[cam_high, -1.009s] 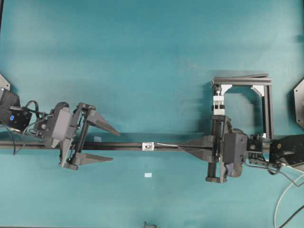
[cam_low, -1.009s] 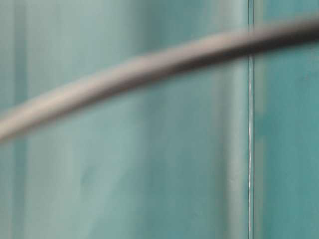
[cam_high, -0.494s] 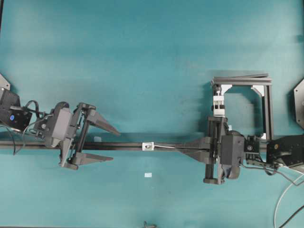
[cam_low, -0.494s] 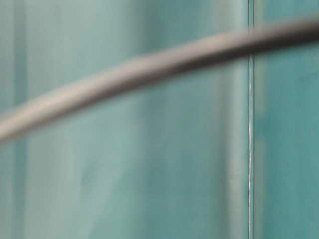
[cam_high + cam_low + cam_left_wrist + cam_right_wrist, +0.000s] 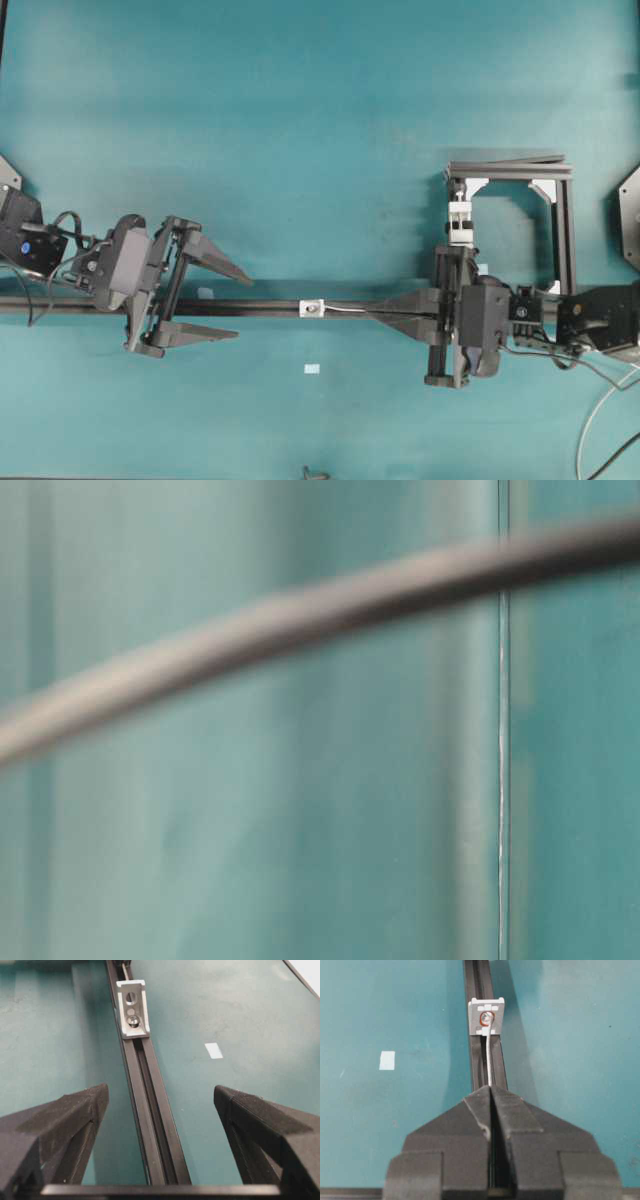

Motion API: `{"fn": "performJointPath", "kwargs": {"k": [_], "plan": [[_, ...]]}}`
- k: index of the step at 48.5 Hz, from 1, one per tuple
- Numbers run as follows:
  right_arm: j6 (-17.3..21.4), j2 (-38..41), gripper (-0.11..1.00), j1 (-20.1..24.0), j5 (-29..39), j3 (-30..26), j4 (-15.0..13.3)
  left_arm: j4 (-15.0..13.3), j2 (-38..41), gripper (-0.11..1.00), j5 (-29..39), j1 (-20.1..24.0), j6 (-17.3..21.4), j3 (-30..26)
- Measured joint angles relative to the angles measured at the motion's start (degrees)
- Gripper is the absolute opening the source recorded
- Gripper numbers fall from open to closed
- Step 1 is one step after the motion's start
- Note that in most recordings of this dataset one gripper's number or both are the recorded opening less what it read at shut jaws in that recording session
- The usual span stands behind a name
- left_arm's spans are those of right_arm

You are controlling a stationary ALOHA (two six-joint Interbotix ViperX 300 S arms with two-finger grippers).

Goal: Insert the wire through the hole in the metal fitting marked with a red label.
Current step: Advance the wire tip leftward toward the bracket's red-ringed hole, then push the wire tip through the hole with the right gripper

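Note:
The tiny silvery metal fitting (image 5: 313,308) sits on a long black rail (image 5: 250,307). In the right wrist view the fitting (image 5: 486,1016) has a red ring round its hole (image 5: 486,1018). My right gripper (image 5: 491,1089) is shut on the thin silvery wire (image 5: 490,1060), whose far end reaches the ringed hole. I cannot tell whether it passes through. In the overhead view the right gripper (image 5: 385,309) points left along the rail at the fitting. My left gripper (image 5: 243,306) is open and empty and straddles the rail left of the fitting (image 5: 132,1008).
A white clamp block (image 5: 460,215) in a black frame (image 5: 562,225) stands behind the right arm. Pale tape squares (image 5: 311,370) lie on the teal table. Cables (image 5: 600,425) run at the bottom right. The table-level view shows only a blurred grey cable (image 5: 300,610).
My right gripper has moved a little to the left along the rail with the wire, bringing its end closer to the fitting. The left arm has not moved.

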Motion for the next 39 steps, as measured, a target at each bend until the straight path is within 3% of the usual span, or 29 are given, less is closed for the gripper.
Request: {"fn": "performJointPath", "kwargs": {"k": [39], "plan": [[0.0, 1.8, -0.01, -2.4, 0.0, -2.1, -2.5, 0.0, 0.0, 0.6, 0.1, 0.0, 0.0, -0.1]]}}
